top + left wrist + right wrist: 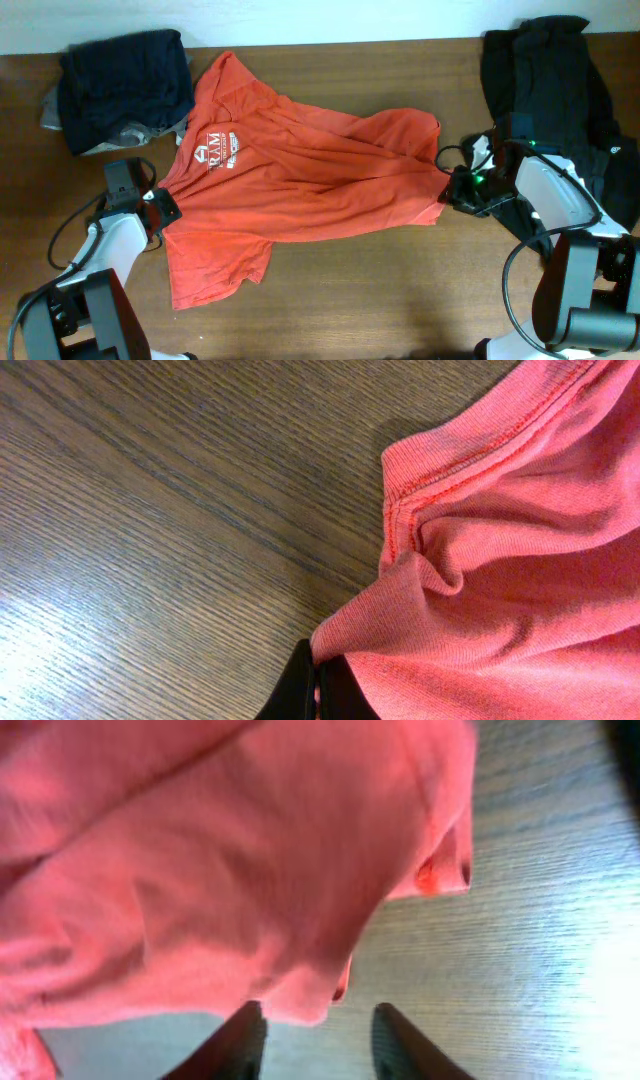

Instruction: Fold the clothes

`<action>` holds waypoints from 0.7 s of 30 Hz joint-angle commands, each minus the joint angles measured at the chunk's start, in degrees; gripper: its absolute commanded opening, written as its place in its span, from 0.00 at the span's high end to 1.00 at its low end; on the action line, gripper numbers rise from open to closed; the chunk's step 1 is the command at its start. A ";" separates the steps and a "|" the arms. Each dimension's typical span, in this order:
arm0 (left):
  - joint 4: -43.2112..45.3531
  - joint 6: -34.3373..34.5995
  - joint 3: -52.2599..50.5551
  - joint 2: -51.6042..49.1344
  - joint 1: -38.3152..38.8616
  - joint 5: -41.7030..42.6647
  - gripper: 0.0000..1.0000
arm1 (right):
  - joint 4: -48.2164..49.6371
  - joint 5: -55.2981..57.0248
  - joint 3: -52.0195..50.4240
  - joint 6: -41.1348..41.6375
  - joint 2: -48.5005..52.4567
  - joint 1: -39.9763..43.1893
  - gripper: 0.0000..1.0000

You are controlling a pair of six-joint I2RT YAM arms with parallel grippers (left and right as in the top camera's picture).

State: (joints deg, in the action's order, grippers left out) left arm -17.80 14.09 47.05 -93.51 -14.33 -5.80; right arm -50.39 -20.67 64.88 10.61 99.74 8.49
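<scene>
Pinching a fold of the red-orange T-shirt [300, 170] at its left edge, by the short sleeve, with the left gripper [163, 209]; pressed tight together on the cloth, as seen at its fingers [297, 698]. Sprawls rumpled across the middle of the wooden table [380, 300], white chest logo up, reaching from one claw to the other. Meets the right gripper [458, 190] at its right-hand edge. Spread apart there, with a loose lobe of fabric hanging just above and between the fingers [243, 1042]; cannot tell whether touching. Holding nothing. Flanked by a dark navy pile [125, 85] at the far left corner and a black garment [545, 80] at the far right.
</scene>
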 commanded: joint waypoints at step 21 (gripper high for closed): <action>0.17 -0.92 1.07 -0.07 -0.46 0.44 0.99 | 20.52 -5.88 -6.60 1.75 -0.81 -7.76 0.96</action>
State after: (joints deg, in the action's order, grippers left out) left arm -17.74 14.09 47.05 -93.51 -14.33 -5.80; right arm -30.89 -22.92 57.52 10.94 99.74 0.91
